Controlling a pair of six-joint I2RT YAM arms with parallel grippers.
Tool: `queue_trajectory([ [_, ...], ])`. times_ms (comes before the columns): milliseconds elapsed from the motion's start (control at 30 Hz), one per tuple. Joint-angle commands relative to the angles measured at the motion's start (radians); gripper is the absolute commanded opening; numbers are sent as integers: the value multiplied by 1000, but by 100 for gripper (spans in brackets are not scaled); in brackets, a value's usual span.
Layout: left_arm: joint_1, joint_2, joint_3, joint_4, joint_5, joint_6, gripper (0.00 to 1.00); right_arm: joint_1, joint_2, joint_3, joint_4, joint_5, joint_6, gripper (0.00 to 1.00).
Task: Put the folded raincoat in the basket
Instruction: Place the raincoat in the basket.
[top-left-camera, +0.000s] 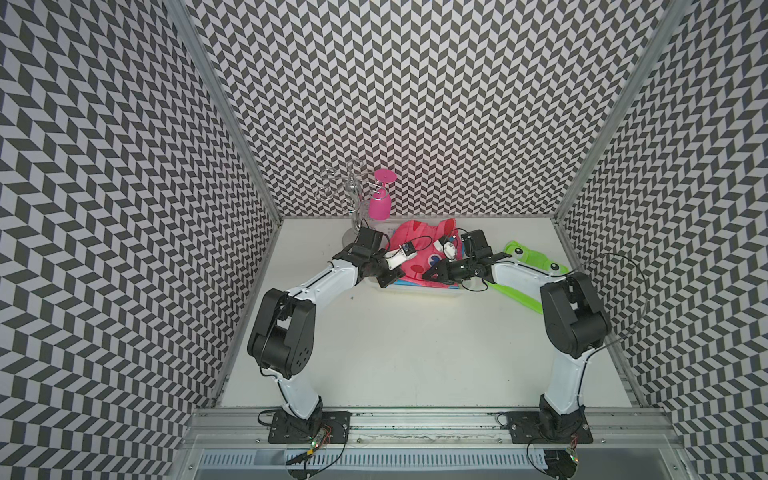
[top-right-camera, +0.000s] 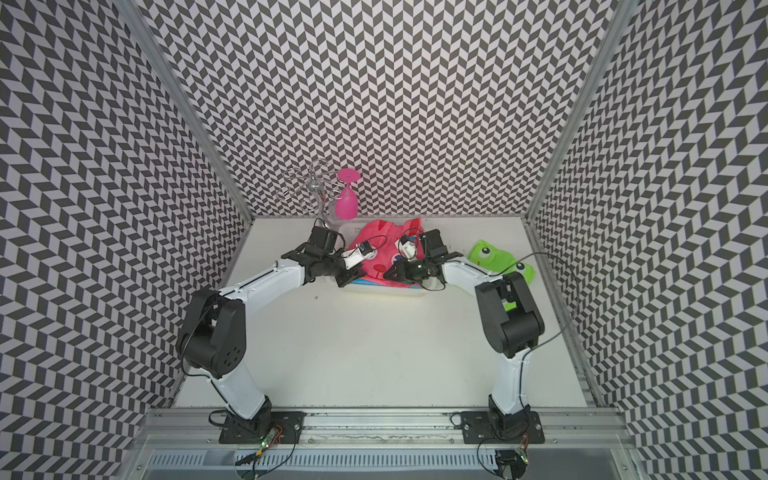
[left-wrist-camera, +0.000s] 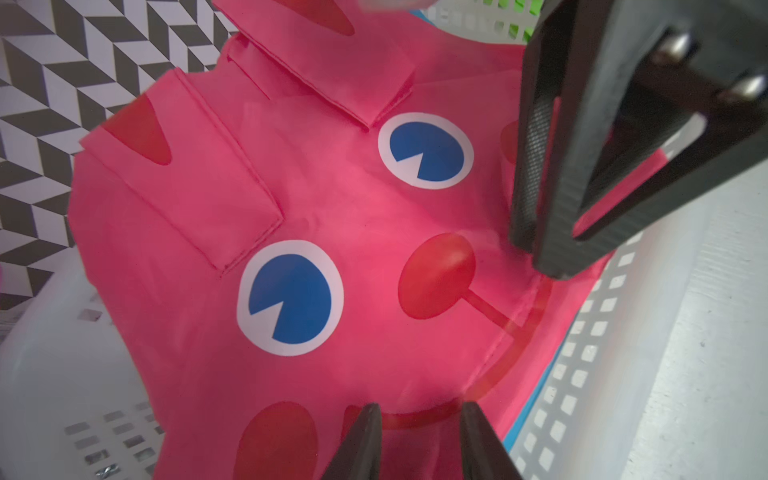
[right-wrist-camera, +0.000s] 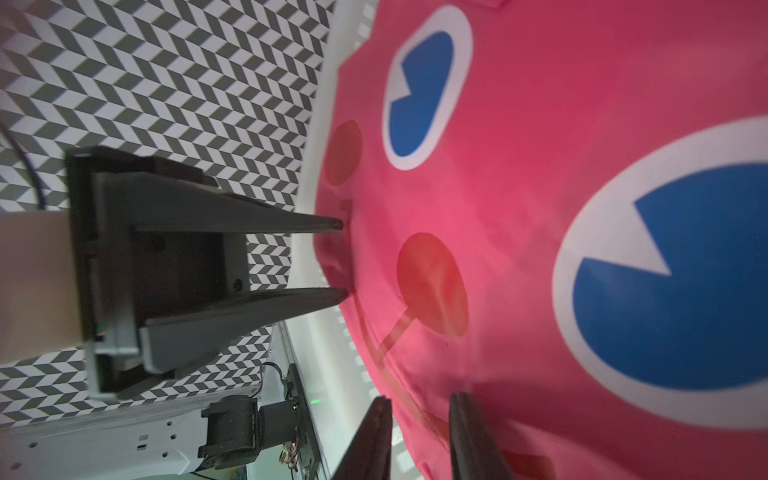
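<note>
Chevron walls (top-left-camera: 415, 104) box in a white counter (top-left-camera: 415, 353), and all the work sits at its far end.

My left pincer (right-wrist-camera: 341, 258) has its jaws parted. Both tips touch the near edge of the pink raincoat (left-wrist-camera: 353, 232) with nothing visibly pinched, so I read it as released. My right pincer (right-wrist-camera: 420, 397) hangs just beside it over the same edge, jaws a narrow way apart with pink showing in the gap. I cannot tell whether it nips the fabric or only rests on it.

The raincoat lies face up inside the basket (left-wrist-camera: 582, 353), printed eyes and nose uppermost. A blue strip (top-left-camera: 404, 284) shows under it at the near rim (another folded garment, I guess). In both top views its far flaps stand above the basket's back rim.

Further out, a green frog-faced garment (top-left-camera: 536, 259) lies on the counter to the right, apart from the basket. A pink glass (top-left-camera: 379, 205) hangs upside down from a wire rack (top-left-camera: 353, 187) behind the basket's left corner.

I judge this to be the last step: settling the raincoat and letting go. The next move calls for both pincers to go fully slack. Then I want a straight lift away, so that no fold drags out over the rim. The raised far flaps may want a gentle press down.
</note>
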Motion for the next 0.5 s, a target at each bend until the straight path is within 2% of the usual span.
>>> queue_trajectory([
  [0,-1,33,-9,51,-11,-30,34,1,46,36,-84,47,-97,29],
  [167,1,59,-50,27,-9,-41,34,1,78,46,-151,140,-152,28],
  [367,19,84,-43,-65,26,-63,34,2,58,58,-131,69,-166,28],
  [467,33,73,-42,-105,70,-74,35,2,1,71,-129,92,-162,32],
])
